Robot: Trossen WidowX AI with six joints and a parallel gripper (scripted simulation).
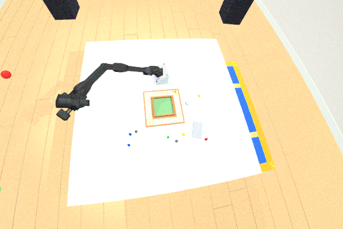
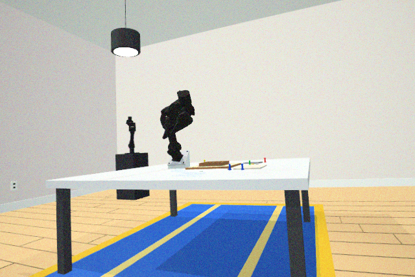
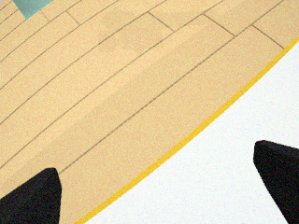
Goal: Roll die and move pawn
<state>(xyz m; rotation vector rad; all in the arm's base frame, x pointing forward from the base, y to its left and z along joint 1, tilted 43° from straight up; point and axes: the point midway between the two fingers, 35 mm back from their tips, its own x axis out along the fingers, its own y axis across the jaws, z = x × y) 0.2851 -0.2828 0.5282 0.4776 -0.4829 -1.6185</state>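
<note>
The die (image 1: 187, 103) is a small pale cube on the table just right of the board (image 1: 148, 112) (image 2: 192, 168); its pips are too small to read. A yellow pawn (image 1: 175, 91) (image 2: 204, 161) stands on the board's top-right corner square in the top view. The dice tray (image 1: 163, 107) (image 2: 214, 163) has a green floor and brown walls, and nothing shows in it. My gripper (image 3: 160, 166) is open and empty in the wrist view, raised high at the table's left side in the top view, far from the die and pawn. The arrows' direction is too small to tell.
A grey slab (image 1: 197, 130) and a red piece (image 1: 206, 139) lie right of the board's lower side. Yellow (image 1: 183, 134), green (image 1: 168, 137) and grey (image 1: 176, 141) pieces stand below it. Blue pieces (image 1: 129, 134) (image 2: 229, 167) stand near a cream card (image 1: 135, 153). Another yellow piece (image 1: 199, 95) is beyond the die.
</note>
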